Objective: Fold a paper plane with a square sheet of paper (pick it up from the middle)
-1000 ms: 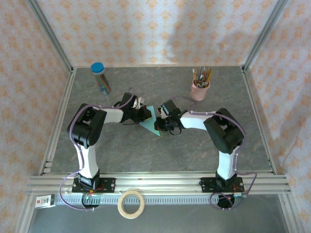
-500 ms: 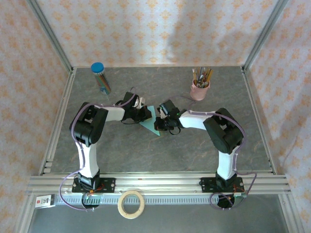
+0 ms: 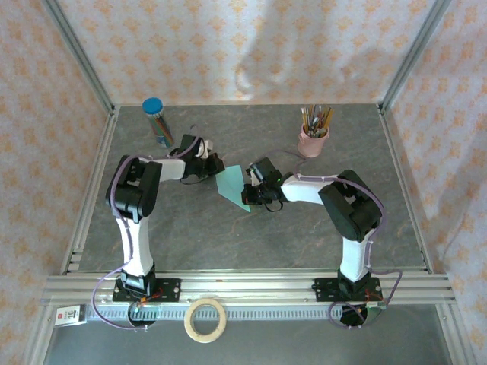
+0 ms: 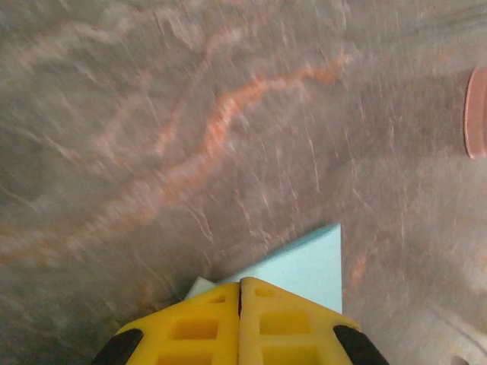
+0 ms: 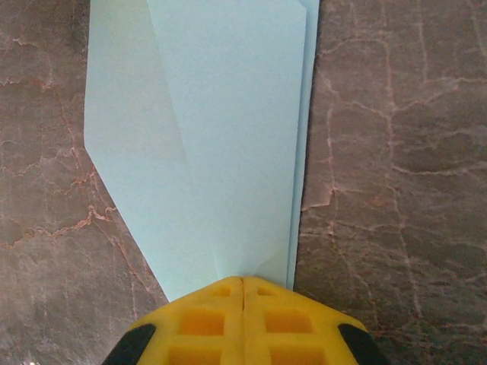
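The light turquoise sheet of paper [image 3: 230, 186] lies flat on the table's middle, folded into a narrow pointed paper plane shape with overlapping flaps [image 5: 221, 137]. My right gripper [image 3: 253, 196] is shut, and its yellow fingertips [image 5: 243, 280] rest on the paper's narrow end. My left gripper [image 3: 211, 166] is shut too, its tips over the paper's upper left corner. In the left wrist view a corner of the paper [image 4: 308, 258] shows past the closed tips [image 4: 240, 283]. Nothing shows between either pair of fingers.
A pink cup of pencils [image 3: 313, 141] stands at the back right, its rim [image 4: 475, 114] at the edge of the left wrist view. A tube with a blue cap [image 3: 157, 122] stands back left. A tape roll [image 3: 206, 319] lies beyond the front rail.
My left gripper has moved toward the back left, still shut. The right gripper and the paper have stayed where they were.
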